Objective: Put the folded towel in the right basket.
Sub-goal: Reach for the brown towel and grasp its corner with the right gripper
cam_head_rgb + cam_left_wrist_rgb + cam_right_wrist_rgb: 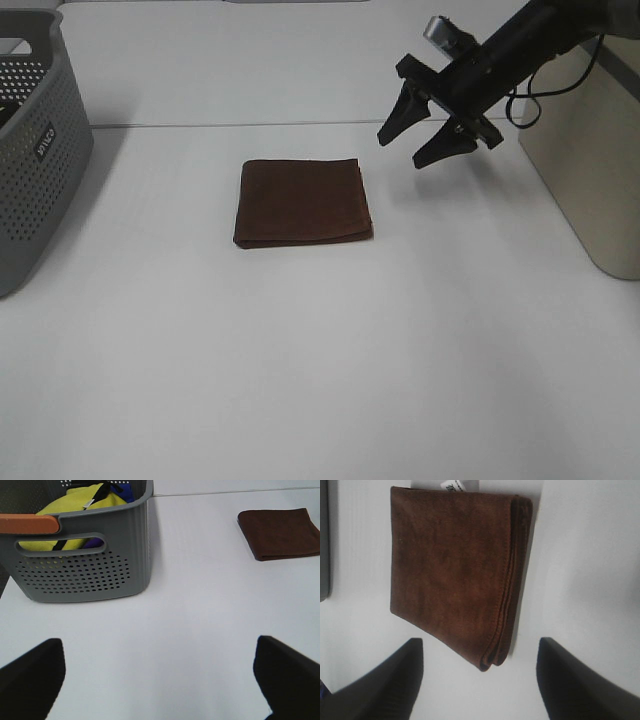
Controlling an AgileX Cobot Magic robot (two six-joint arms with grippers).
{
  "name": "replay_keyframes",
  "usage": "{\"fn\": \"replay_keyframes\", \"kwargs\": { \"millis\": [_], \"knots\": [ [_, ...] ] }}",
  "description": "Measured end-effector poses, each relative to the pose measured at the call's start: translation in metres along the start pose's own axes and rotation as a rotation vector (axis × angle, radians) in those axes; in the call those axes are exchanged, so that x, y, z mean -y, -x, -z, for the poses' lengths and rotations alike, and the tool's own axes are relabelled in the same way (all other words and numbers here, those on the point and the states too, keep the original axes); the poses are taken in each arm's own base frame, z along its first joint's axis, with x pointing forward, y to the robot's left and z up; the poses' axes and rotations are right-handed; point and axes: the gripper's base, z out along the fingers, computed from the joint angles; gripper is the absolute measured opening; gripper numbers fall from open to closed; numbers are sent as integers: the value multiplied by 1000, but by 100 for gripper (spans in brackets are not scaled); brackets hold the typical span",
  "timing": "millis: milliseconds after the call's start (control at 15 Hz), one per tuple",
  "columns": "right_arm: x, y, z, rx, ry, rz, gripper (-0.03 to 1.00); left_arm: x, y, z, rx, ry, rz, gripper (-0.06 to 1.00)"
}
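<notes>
Folded towel [303, 202] flat mid-worktop [300, 350], nothing gripping it

At your 9 o'clock sits the grey basket [40, 150], with the left gripper [159, 642] spread wide. The right gripper [402, 151], jaws apart, hovers at the towel's 2 o'clock. The beige basket [600, 170] is at 3.

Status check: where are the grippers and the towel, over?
Right gripper open, raised beside the folded towel, not touching. Left gripper open, empty. Towel flat on table, outside right basket. Nothing seen between them.

right arm [530, 35] — black | right pincer [400, 151] — black, tapered | cable [540, 95] black
</notes>
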Motion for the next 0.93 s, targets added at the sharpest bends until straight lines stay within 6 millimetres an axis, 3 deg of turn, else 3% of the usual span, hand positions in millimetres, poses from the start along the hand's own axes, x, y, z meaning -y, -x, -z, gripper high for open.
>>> {"fn": "replay_keyframes", "kwargs": {
  "millis": [67, 333, 933],
  "knots": [
    [8, 0, -23, -33, 0, -8, 62, 0, 0, 0, 0, 0, 0, 97],
    [19, -6, -57, -81, 5, -18, 70, 0, 0, 0, 0, 0, 0, 97],
    [17, -1, -87, 1, 26, -29, 68, 0, 0, 0, 0, 0, 0, 97]
  ]
}}
